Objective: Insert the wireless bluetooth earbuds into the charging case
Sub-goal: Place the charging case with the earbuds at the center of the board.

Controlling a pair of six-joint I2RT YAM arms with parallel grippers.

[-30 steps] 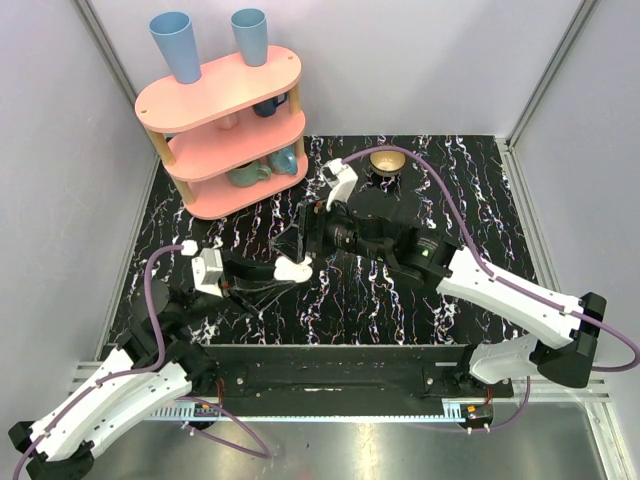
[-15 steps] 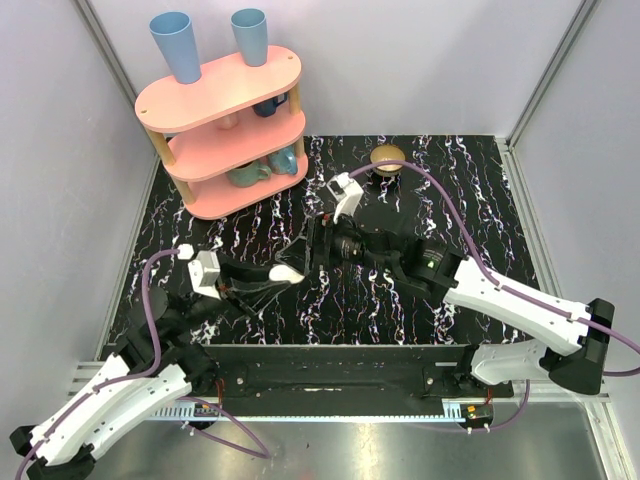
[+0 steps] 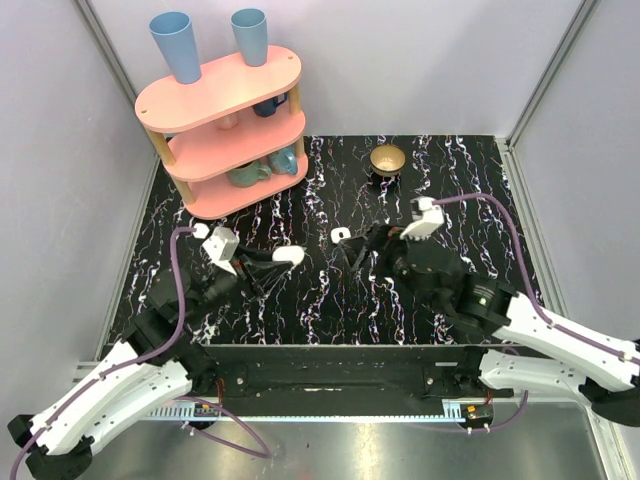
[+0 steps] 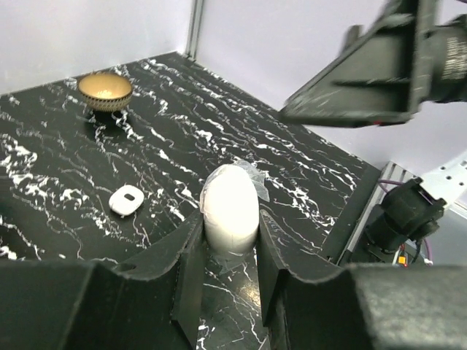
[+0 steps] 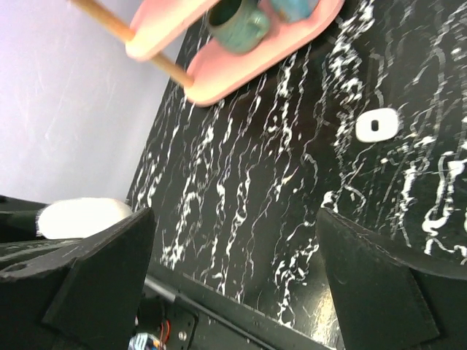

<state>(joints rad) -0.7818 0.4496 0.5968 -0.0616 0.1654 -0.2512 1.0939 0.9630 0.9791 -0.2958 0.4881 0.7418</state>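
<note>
Charging case (image 4: 230,204): lower half hidden between the fingers (image 4: 188,266) of the left end effector (image 4: 230,222); interior unseen, hinge seam too faint to trace; from the right wrist, only a blurred white end shows past a dark finger. Small white piece (image 4: 126,200) near the case on the tabletop (image 4: 58,168): too small to identify. Right arm (image 4: 379,65) above the case: blurred, cut by the upper and right edges. Right end effector (image 5: 233,215): both fingers cut by the lower edge. Pink shelf (image 5: 255,62) beyond the case: cropped at the top, teal mug (image 5: 237,18) likewise.
</note>
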